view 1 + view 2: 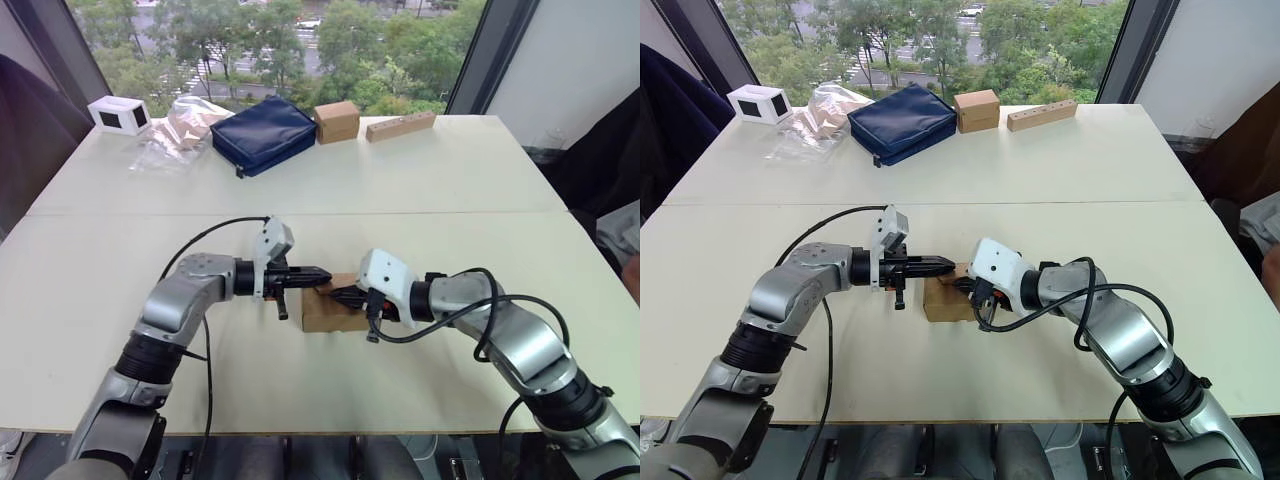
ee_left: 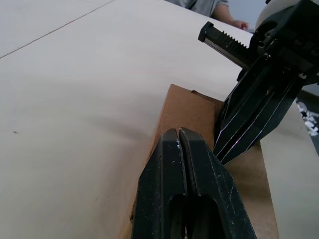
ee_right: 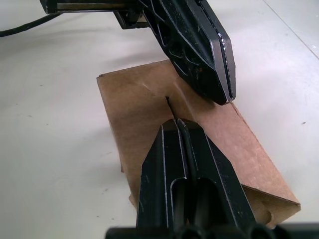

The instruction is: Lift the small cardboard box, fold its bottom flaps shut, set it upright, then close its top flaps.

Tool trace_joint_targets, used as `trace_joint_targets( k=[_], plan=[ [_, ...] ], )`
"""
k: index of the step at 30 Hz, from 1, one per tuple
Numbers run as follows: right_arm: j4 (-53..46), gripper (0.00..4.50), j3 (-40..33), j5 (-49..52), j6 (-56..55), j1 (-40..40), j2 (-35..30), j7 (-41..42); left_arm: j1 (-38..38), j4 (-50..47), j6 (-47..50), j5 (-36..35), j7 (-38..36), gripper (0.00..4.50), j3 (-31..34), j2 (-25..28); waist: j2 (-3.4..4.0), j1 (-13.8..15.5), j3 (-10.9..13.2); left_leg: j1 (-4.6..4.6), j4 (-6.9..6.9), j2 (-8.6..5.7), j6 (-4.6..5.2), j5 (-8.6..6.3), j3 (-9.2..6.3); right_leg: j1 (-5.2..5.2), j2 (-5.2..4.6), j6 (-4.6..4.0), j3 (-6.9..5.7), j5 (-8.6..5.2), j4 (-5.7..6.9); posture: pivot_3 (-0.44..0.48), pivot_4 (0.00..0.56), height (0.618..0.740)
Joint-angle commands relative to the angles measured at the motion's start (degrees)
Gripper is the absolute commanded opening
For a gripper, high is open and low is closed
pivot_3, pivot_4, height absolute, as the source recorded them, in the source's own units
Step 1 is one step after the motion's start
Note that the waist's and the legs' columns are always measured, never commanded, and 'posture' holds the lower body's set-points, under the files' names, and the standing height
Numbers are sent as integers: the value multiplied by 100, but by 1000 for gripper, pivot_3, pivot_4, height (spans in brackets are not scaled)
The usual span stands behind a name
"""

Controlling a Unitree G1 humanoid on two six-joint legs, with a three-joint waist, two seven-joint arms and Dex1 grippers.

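The small cardboard box [image 1: 325,315] stands on the near table between my two arms, plain brown. The flaps on its upward face [image 3: 134,99] lie flat, with a short slit where they meet; I cannot tell if they are the top flaps or the bottom flaps. My left gripper [image 1: 322,273] is shut, and its tip [image 2: 178,132] rests over the box's upper face from the left. My right gripper [image 1: 338,294] is shut too, its tip [image 3: 178,122] lying on the same face at the slit. The two tips nearly meet; neither holds anything.
At the far edge lie a white box with dark windows [image 1: 118,114], a clear plastic bag [image 1: 180,128], a navy pouch [image 1: 265,133], another brown box [image 1: 337,121] and a wooden block [image 1: 400,126]. A person's hand [image 2: 240,24] shows beyond the table's right side.
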Motion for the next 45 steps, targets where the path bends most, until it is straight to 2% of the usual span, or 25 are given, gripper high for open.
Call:
trace_joint_targets(
  k=[1,10,16,20,25,45],
  plan=[
    [-256,0,-262,260,114,12,58,35,-19,-178,-153,80,-91,12,-68,96,0,1,0,0,0,0,0,0,0,0,0,0,0,0,0,0,150,740],
    [-401,0,-845,765,271,148,-18,58,64,-92,-431,342,-193,12,-265,192,0,3,0,0,0,0,0,0,0,1,-1,0,0,0,0,0,150,740],
    [-237,0,-1263,944,240,157,-29,-55,-77,-374,166,-361,104,12,376,36,0,4,0,-1,0,0,0,0,1,1,-1,0,0,0,0,0,150,740],
    [-112,0,-1255,879,132,121,-41,-91,-88,-643,477,-597,213,12,582,105,0,-8,0,-1,0,2,1,0,0,0,0,0,0,0,0,0,150,740],
    [77,0,-1101,753,-51,30,-13,-98,39,-943,526,-556,289,12,509,250,0,-7,0,-1,0,2,0,0,1,0,0,0,0,0,0,0,150,740],
    [391,0,-341,56,-329,123,-250,22,409,-771,-171,325,470,12,-333,201,0,1,0,0,0,1,0,0,1,1,0,0,1,0,-1,0,150,740]
  ],
)
